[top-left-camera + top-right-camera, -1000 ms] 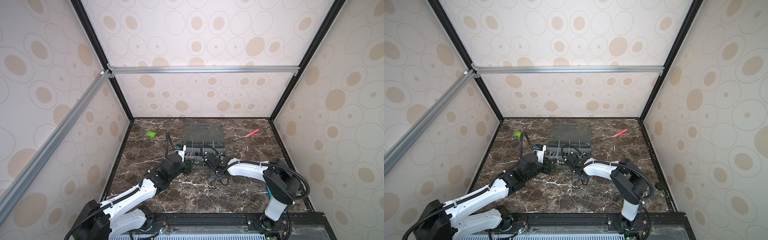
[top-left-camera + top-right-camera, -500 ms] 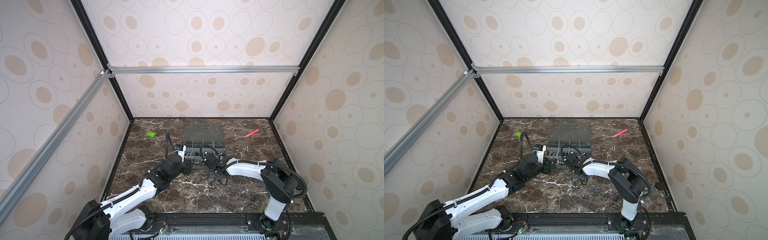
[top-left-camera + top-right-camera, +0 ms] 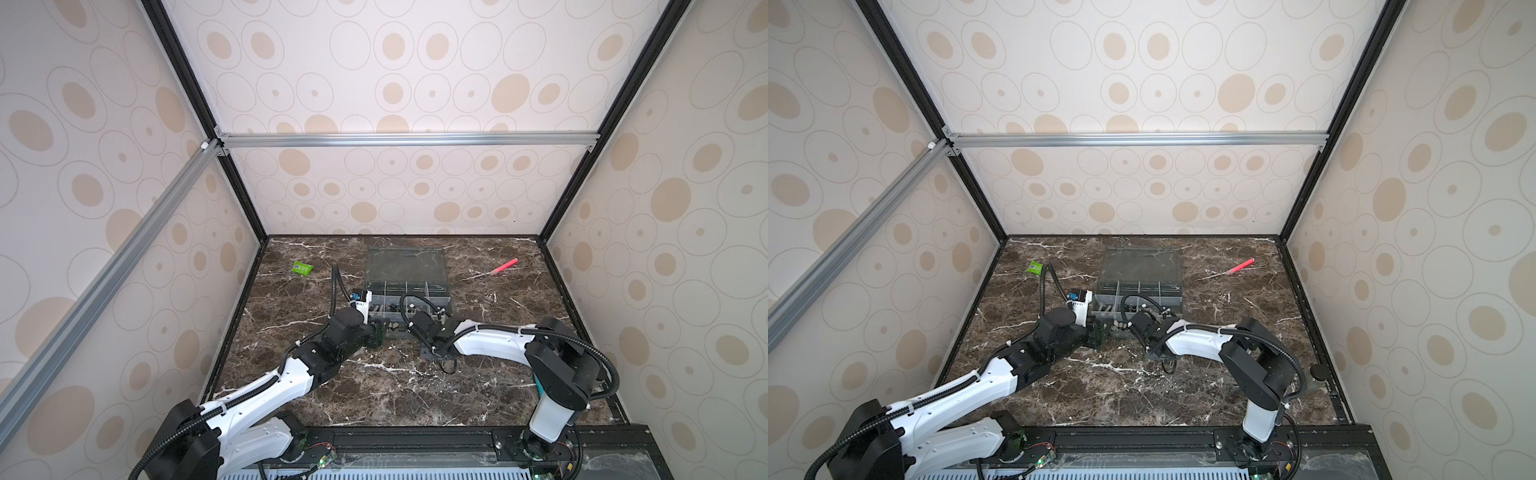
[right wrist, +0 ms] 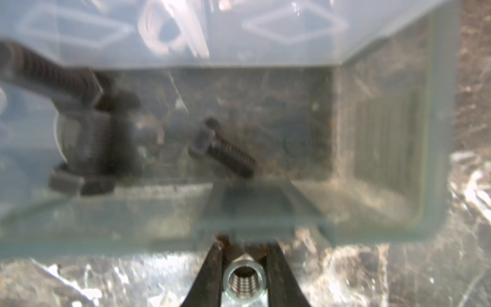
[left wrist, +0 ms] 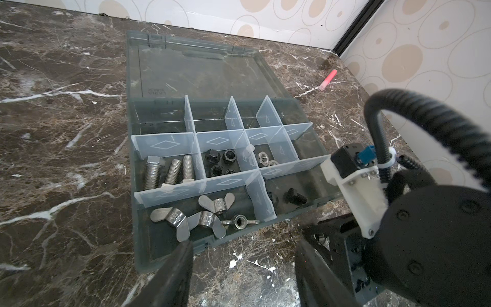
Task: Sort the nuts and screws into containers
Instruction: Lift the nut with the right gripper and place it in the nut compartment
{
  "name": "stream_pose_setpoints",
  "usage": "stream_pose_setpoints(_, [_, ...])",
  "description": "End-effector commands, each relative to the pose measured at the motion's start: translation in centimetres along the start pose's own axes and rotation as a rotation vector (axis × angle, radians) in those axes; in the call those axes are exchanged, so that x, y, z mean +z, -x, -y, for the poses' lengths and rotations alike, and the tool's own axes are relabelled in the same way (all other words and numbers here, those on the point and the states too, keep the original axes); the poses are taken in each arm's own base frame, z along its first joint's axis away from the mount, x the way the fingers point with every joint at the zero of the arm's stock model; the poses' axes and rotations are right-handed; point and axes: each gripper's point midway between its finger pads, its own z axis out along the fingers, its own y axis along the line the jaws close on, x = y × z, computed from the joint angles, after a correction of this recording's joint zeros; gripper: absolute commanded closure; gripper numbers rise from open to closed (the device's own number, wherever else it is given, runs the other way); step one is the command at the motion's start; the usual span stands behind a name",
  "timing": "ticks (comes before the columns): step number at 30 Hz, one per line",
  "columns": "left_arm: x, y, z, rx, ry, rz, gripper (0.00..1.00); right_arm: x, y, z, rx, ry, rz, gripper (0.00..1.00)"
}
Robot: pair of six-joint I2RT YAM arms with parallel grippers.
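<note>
Dark marbled tabletop (image 3: 374,395); dotted beige walls (image 3: 395,62). Versus a second ago: both arms in nearly the same pose at the front of the organizer box (image 5: 148,252). Right jaws pinch silver nut (image 4: 244,283) just outside the box's front wall. Its long axis runs along the fingers (image 4: 207,279), bore facing the wrist camera. Left jaws spread, empty.

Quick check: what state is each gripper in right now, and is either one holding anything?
Left gripper: open, holding nothing.
Right gripper: closed on a silver nut.
</note>
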Motion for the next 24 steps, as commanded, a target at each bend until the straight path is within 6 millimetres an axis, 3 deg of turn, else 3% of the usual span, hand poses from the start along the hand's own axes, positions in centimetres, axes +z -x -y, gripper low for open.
stream_pose_setpoints(1, [-0.1,0.8,0.2,-0.016,-0.012,0.026,0.39,-0.9,-1.3,1.2,-0.002,-0.032,-0.015,0.77])
stream_pose_setpoints(5, [-0.1,0.7,0.1,-0.020,-0.011,0.025,0.39,-2.1,-1.0,0.9,-0.009,-0.014,0.000,0.77])
stream_pose_setpoints(8, [-0.3,0.7,0.0,-0.020,-0.006,0.028,0.39,-3.7,0.3,0.5,-0.018,0.008,0.042,0.77])
stream_pose_setpoints(15, [-0.9,0.8,-0.5,-0.020,0.007,0.046,0.39,-8.0,7.3,-1.4,-0.101,0.053,0.223,0.76])
stream_pose_setpoints(20, [-1.4,0.9,-0.6,-0.024,0.008,0.057,0.39,-8.5,12.5,-2.9,-0.090,0.119,0.262,0.76])
stream_pose_setpoints(24, [-1.8,1.0,-0.7,-0.030,0.010,0.067,0.39,-7.3,15.3,-4.1,-0.109,0.126,0.247,0.75])
